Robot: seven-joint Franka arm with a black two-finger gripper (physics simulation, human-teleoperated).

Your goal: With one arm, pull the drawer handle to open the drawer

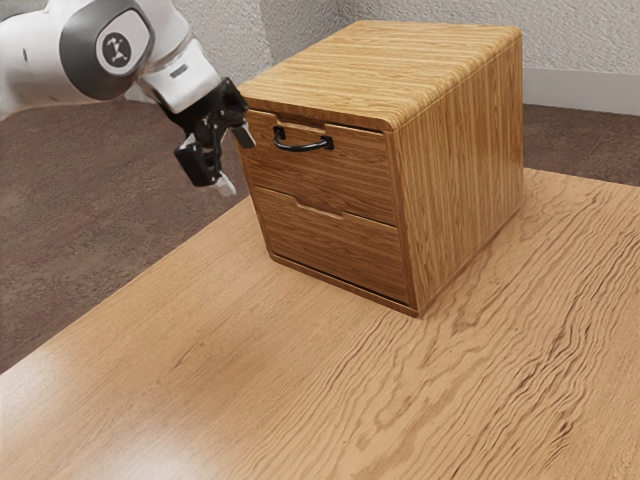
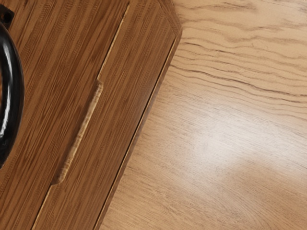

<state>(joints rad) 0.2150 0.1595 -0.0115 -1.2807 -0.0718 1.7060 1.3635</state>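
1. A wooden cabinet [image 1: 450,150] with two drawers stands on a wooden table [image 1: 400,400], toward the exterior view's upper right.
2. The upper drawer [image 1: 340,175] carries a black handle [image 1: 302,143] near its top edge. The front of this drawer looks level with the lower drawer [image 1: 335,240], so it appears closed.
3. The arm [image 1: 100,45] comes in from the exterior view's upper left.
4. The gripper [image 1: 236,160] hangs just beside the cabinet front, on the exterior view's left of the handle, and is apart from it.
5. The jaws are released: the two fingers stand apart and nothing is between them.
6. In the wrist view, the black handle [image 2: 10,96] curves close to the hand. Beyond it lie the lower drawer front [image 2: 124,96] with its wooden grip ridge [image 2: 79,134], and then the table surface [image 2: 230,143].
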